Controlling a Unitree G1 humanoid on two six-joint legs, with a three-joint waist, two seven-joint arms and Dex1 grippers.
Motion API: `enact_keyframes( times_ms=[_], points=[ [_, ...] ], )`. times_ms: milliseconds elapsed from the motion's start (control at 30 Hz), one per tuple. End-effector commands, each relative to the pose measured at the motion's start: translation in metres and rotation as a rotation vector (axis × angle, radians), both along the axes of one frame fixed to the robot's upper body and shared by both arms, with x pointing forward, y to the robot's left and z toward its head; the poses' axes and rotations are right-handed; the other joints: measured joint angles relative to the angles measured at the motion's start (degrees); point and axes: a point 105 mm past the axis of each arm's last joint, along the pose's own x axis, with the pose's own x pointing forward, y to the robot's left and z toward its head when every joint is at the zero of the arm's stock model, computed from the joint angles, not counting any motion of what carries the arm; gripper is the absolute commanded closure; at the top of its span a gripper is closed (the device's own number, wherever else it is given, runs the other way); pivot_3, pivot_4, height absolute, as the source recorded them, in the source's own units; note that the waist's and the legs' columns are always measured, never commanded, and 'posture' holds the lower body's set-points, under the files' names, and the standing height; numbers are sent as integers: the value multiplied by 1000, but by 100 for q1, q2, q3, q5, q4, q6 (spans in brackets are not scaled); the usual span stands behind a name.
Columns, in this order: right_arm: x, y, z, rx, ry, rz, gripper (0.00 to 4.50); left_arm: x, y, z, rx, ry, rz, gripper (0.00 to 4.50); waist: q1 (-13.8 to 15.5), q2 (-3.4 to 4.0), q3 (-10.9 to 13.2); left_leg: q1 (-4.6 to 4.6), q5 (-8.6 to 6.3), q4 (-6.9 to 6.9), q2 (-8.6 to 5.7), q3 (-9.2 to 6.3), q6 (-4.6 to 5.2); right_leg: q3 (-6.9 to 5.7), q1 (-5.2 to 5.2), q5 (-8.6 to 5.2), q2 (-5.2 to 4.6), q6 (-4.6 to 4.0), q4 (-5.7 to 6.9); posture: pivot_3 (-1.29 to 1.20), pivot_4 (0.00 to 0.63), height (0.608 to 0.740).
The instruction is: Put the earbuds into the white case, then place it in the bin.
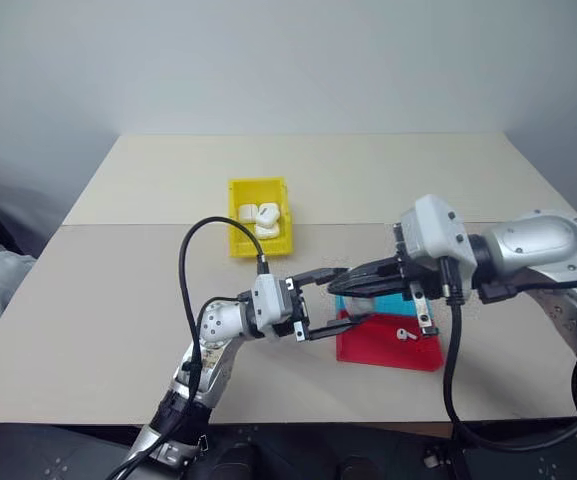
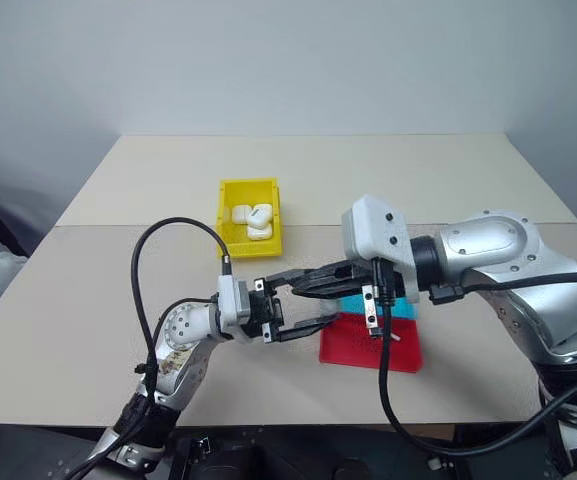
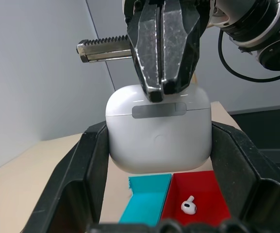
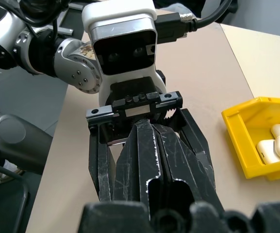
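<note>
The white case (image 3: 159,141) is gripped at its sides between the two black fingers of my left gripper (image 1: 330,302), held above the table with its hinge side toward the left wrist camera and its lid up. My right gripper (image 4: 152,128) is shut, with nothing seen between its fingers, and its tips (image 3: 161,92) rest on top of the lid. One earbud (image 3: 189,206) lies loose in the red part of the tray below, also visible as the earbud (image 1: 405,335). The yellow bin (image 1: 238,240) stands farther back on the table, left of the grippers.
A flat tray with a red part (image 1: 368,350) and a blue part (image 1: 393,300) lies under the grippers. Several white cases (image 1: 260,218) sit in the yellow bin. A black cable (image 1: 183,270) loops over my left forearm.
</note>
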Motion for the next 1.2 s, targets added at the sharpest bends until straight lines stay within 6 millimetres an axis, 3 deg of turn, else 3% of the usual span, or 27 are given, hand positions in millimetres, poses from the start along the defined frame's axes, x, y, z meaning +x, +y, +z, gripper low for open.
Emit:
enact_keyframes(
  times_ms=[33, 100, 233, 367, 467, 600, 733, 867, 967, 1133, 1200],
  points=[
    [-2, -5, 14, 27, -69, -11, 4458, -5, 2, 21, -62, -75, -9, 1694, 2, 0, 0, 0, 0, 0, 0, -1, 0, -2, 0, 0, 0, 0, 0, 0, 150, 740],
    [-3, -6, 15, 31, -78, -10, 4458, -4, 2, 21, -63, -77, -8, 1694, 0, 0, 0, 0, 0, 0, 0, -1, 0, -1, 0, 0, 0, 0, 0, 0, 150, 740],
    [-1, -10, 45, 205, -107, -29, 4458, 2, 6, 22, -62, -77, 24, 1694, 2, -1, 1, 0, 0, 0, 0, 0, 0, -1, 0, 0, 0, 0, 0, 0, 150, 740],
    [7, -21, 61, 318, -124, -127, 4458, 22, 15, 25, -58, -82, 185, 1694, 14, -2, 1, 0, 0, 0, -1, 0, 0, -1, 1, 0, 0, 0, 0, 0, 150, 740],
    [12, -29, 56, 339, -120, -205, 4458, 62, 24, 27, 69, 2, 433, 1694, 43, -6, 3, 0, 0, 0, -1, -1, 0, -2, 1, 0, 0, 0, 2, 0, 150, 740],
    [13, -33, 44, 354, -93, -265, 4458, 109, 43, 46, 47, -5, 736, 1694, 78, -8, 4, -2, 0, 0, -4, -3, 0, -5, 0, 0, 0, 1, 3, 0, 150, 740],
    [12, -32, 31, 337, -74, -293, 4458, 170, 68, 55, 56, 20, 1116, 1694, 130, -16, 8, -5, 1, 0, -6, -6, -1, -9, -3, 0, 0, 2, 4, 0, 150, 740],
    [14, -34, 26, 326, -70, -331, 4458, 192, 76, 53, 67, 100, 1211, 1694, 93, -26, 14, -11, 1, -5, -7, -4, -1, -5, -10, 0, -1, 3, 2, 0, 150, 740],
    [15, -36, 22, 312, -64, -355, 4458, 198, 74, 49, 95, 120, 1209, 1694, 97, -29, 17, -18, 5, -12, -7, -6, -8, -12, -16, 0, -1, 3, 4, 0, 150, 740],
    [16, -39, 18, 298, -61, -384, 4500, 199, 71, 48, 86, 132, 1203, 58, 108, -31, 18, -28, 9, -11, -7, -5, -15, -14, -23, 0, -1, 3, 7, 0, 150, 740],
    [16, -40, 16, 291, -59, -391, 4500, 198, 72, 49, 82, 120, 1206, 24, 109, -31, 18, -28, 9, -10, -7, -6, -15, -14, -23, 0, -1, 3, 5, 0, 150, 740]
  ],
)
